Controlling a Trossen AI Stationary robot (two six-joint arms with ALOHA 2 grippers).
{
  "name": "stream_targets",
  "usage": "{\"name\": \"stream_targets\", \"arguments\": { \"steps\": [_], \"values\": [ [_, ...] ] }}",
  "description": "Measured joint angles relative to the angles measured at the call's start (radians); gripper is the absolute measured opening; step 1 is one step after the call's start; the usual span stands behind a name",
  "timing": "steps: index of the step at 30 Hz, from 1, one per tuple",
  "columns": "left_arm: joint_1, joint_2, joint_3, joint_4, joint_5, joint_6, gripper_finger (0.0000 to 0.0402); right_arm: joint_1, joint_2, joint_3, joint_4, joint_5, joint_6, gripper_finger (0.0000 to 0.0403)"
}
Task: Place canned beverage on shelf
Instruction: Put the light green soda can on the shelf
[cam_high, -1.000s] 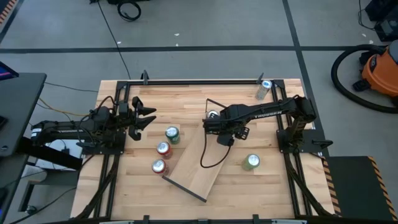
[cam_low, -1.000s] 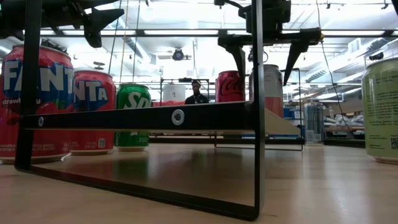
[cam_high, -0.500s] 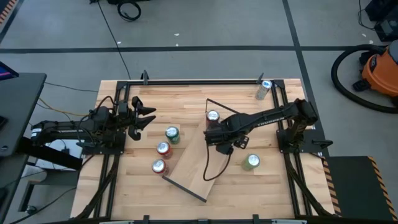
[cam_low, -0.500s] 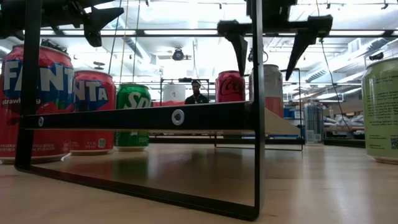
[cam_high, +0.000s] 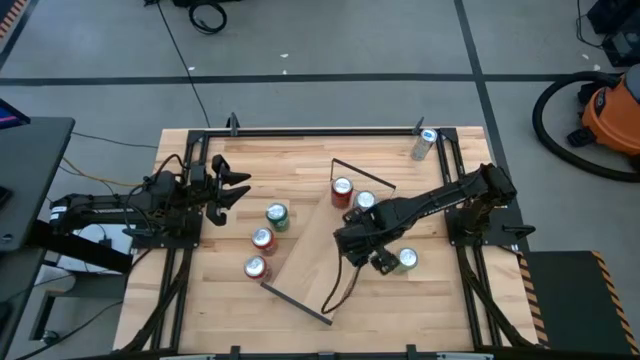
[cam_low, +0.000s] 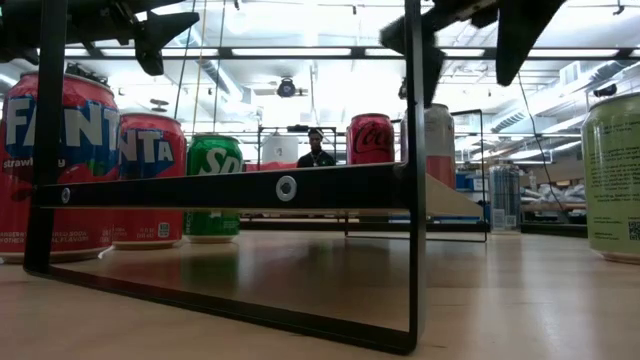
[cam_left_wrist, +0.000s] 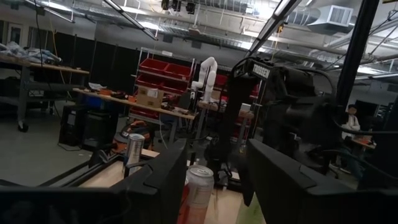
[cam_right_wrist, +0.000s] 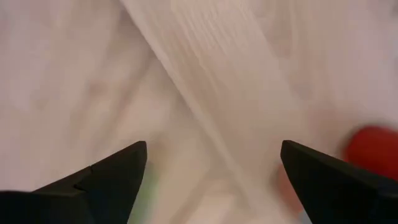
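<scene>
Light-wood shelf (cam_high: 318, 258) is lying diagonally across the middle of the table (cam_high: 300, 160), with a red can (cam_high: 342, 190) and a silver can (cam_high: 365, 201) standing on its far end. Right gripper (cam_high: 362, 256) is hanging above the shelf's right edge, fingers spread and holding nothing, just beside a green can (cam_high: 405, 260). Left gripper (cam_high: 235, 187) is waiting open near the table's left edge, beside three cans (cam_high: 264, 240).

The shelf (cam_high: 318, 258) lies diagonally on the table, two cans (cam_high: 342, 188) on its far end.
</scene>
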Motion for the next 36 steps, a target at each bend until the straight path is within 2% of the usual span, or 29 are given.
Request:
{"name": "stream_targets", "arguments": {
  "steps": [3,7,12,17,20,28,36],
  "values": [
    [0.000,0.000,0.000,0.004,0.000,0.000,0.0176,0.003,0.000,0.000,-0.032,-0.052,0.270,0.0375],
    [0.000,0.000,0.000,0.016,0.000,0.000,0.0176,0.001,0.000,-0.016,-0.109,-0.062,0.578,0.0373],
    [0.000,0.000,0.000,0.021,0.000,0.000,0.0176,0.006,0.000,-0.054,-0.159,-0.078,0.792,0.0372],
    [0.000,0.000,0.000,0.023,0.000,0.000,0.0176,0.032,-0.001,-0.087,-0.169,-0.098,0.895,0.0372],
    [0.000,0.000,0.000,0.022,0.000,0.000,0.0176,0.046,-0.026,-0.105,-0.173,-0.069,0.945,0.0372],
    [0.000,0.000,0.000,0.022,0.000,0.000,0.0176,0.051,-0.158,-0.109,-0.221,0.031,1.175,0.0372],
    [0.000,0.000,0.000,0.022,0.000,0.000,0.0176,0.067,-0.285,-0.234,-0.184,0.027,1.296,0.0373]
  ]
}}
